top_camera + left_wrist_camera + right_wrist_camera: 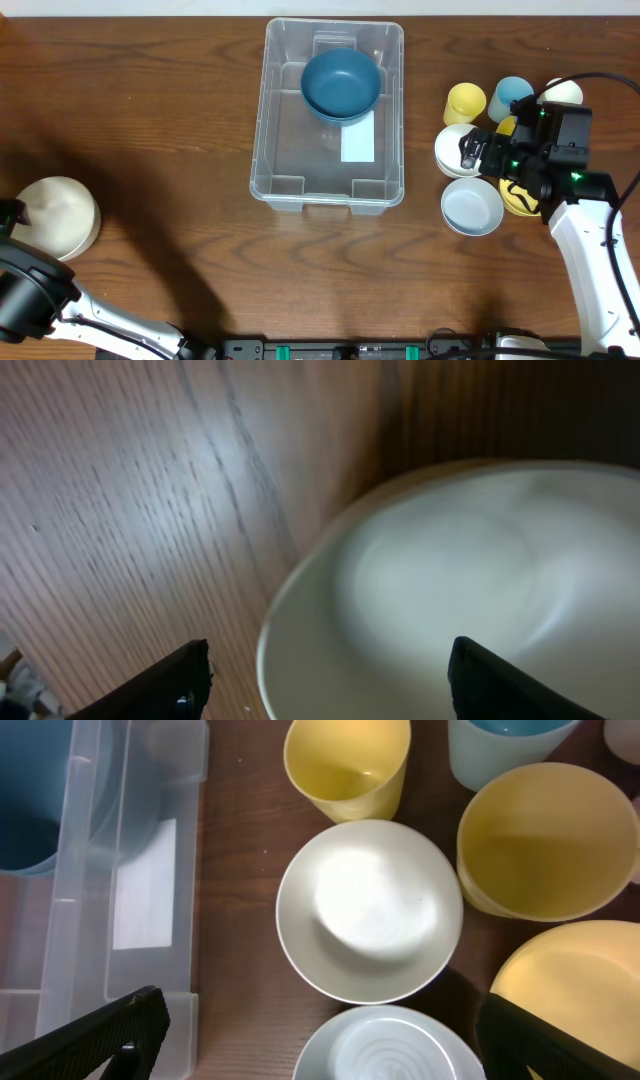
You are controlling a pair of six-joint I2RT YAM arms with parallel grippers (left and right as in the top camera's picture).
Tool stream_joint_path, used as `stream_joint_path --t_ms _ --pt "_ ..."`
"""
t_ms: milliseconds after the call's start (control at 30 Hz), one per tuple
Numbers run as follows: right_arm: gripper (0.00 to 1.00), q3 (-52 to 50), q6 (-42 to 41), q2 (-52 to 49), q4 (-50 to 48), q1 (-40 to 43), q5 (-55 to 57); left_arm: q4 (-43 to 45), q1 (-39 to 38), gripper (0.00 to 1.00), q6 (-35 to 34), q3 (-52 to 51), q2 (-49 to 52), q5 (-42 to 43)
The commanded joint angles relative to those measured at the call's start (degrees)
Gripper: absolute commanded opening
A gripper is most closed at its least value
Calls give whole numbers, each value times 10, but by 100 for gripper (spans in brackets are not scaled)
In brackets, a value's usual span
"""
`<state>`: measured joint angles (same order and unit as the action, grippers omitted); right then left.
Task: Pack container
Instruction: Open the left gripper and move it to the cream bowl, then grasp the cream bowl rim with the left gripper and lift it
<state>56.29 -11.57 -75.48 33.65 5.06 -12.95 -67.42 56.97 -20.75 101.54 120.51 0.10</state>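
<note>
The container (275,110) is a large clear plastic bin at the top centre of the table, with a white label (358,138) on its base. A dark blue bowl (340,85) lies inside it at the far end. The container's right wall shows in the right wrist view (90,870). My right gripper (487,160) is open and empty above a white bowl (368,910) and a pale blue bowl (390,1050), to the right of the container. My left gripper (330,680) is open at the far left, with the rim of a cream bowl (58,215) between its fingers.
To the right of the container stand a yellow cup (465,103), a light blue cup (511,97), a white cup (563,92), a deep yellow bowl (545,835) and a flat yellow bowl (570,970). The cups and bowls stand close together.
</note>
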Motion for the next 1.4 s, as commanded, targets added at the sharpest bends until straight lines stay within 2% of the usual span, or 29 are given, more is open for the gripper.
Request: stream_joint_path --t_ms 0,167,333,500,600,867,1067,1233,1367 --pt "99 10 -6 1 1 1 12 11 3 76 11 -27 3 -34" --pt "99 10 -6 1 1 1 12 47 3 69 17 -71 3 -34" --pt "99 10 -6 1 1 1 12 58 3 55 17 -80 3 -33" --pt "99 10 -6 1 2 1 12 63 3 29 17 -80 3 -33" --pt "99 10 -6 1 2 1 12 62 3 6 17 -80 3 -30" --pt "99 10 -6 1 2 1 12 43 -2 6 17 -78 -11 50" --pt "99 10 -6 1 1 1 12 36 -36 7 26 -78 -80 103" --pt "99 10 -6 1 -2 1 12 21 -120 6 44 -78 -191 143" --pt "99 10 -7 1 -5 1 12 10 -253 6 72 -78 -291 142"
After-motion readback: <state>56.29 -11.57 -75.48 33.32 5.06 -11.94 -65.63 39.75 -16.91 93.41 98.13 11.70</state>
